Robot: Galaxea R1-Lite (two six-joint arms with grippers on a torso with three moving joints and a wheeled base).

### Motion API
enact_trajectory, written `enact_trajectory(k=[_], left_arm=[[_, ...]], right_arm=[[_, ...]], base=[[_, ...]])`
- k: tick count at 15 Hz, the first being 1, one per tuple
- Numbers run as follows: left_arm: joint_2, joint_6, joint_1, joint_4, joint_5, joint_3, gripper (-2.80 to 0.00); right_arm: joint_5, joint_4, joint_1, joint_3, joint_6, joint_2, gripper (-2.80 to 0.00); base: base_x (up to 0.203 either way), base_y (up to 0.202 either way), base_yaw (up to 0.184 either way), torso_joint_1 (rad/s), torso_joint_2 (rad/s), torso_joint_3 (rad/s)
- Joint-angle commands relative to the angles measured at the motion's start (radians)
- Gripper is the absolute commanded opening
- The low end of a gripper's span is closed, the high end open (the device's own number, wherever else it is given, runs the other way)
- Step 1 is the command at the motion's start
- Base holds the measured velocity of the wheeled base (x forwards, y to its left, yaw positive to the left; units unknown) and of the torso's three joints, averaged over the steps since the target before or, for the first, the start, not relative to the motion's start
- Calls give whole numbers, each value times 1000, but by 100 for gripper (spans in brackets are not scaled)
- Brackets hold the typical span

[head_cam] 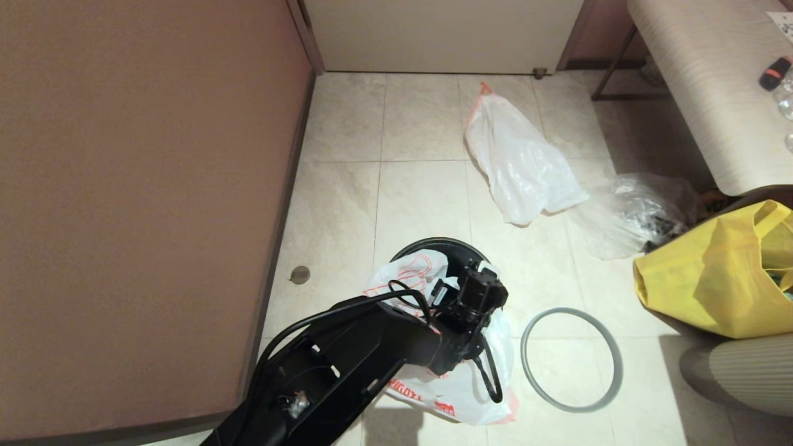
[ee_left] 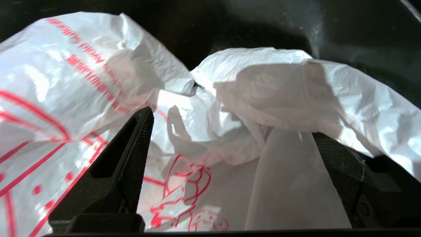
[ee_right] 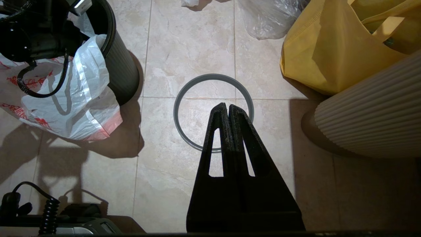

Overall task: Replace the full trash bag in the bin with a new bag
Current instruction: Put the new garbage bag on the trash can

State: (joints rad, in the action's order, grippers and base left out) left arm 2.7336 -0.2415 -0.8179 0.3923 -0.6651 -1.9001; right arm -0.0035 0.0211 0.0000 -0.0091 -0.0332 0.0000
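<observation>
Lower centre of my head view: left gripper [ee_left: 230,138], fingers wide, inside the bin [head_cam: 461,248] pushing the new bag [head_cam: 403,275] down as liner; right gripper [ee_right: 228,107] pinched shut, empty, parked.

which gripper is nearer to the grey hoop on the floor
The left gripper: the right one hangs shut, higher up and farther from the grey hoop, not touching it. The left gripper is just to the side of the hoop, open over the new bag in the bin.
</observation>
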Motion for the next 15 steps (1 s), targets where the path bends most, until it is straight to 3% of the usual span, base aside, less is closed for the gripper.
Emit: enact_trajectory(k=[1,7,8,15], left_arm=[[-47,0,0,3,-11,47,0],[-194,100,-4,4,-19,181,0],[-222,109,-12,4,-18,206,-280],[-359,200,-35,-3,-21,381,-280]], right_arm=[[0,0,0,0,-1,2,-280],[0,0,0,0,-1,2,-280],[0,0,0,0,-1,2,-280],[-1,0,0,0,-1,2,-280]], base=[[0,0,0,0,0,0],[0,0,0,0,0,0],[0,0,0,0,0,0],[0,0,0,0,0,0]])
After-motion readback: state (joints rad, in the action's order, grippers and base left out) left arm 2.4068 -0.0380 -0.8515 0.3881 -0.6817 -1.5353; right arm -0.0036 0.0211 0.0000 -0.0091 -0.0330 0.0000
